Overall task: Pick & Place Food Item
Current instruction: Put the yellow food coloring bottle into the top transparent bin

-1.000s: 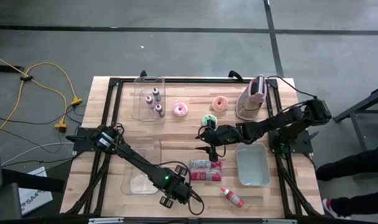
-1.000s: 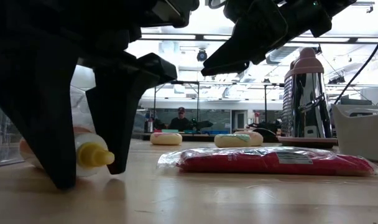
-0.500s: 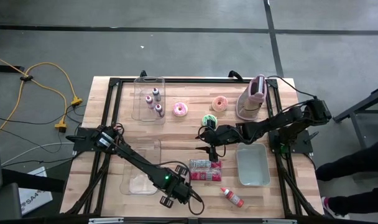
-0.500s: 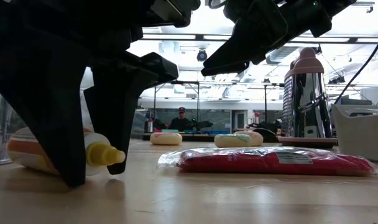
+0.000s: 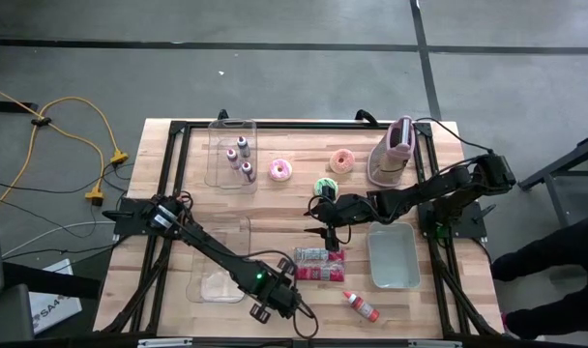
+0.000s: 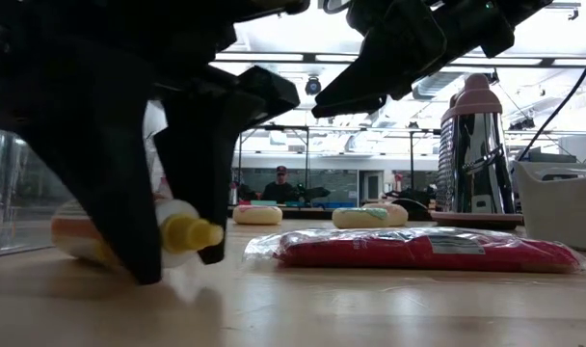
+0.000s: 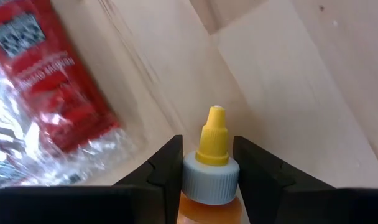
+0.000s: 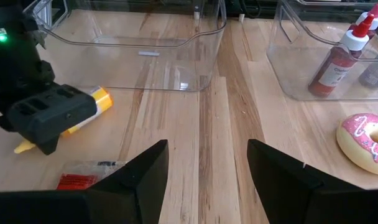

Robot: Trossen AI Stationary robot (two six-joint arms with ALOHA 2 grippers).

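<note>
Mustard bottle [image 7: 209, 171] clamped between left gripper [image 7: 206, 168] fingers (nozzle protruding).

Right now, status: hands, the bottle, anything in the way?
Left hand shut on yellow-capped bottle, low over the table's near edge. Right hand open, waiting mid-table. Red packet lies just beside the bottle; clear bin behind it.

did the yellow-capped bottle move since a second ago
Yes. In the low view the yellow-capped bottle, between the left gripper's fingers, has shifted rightward, toward the red packet, which stayed put.
</note>
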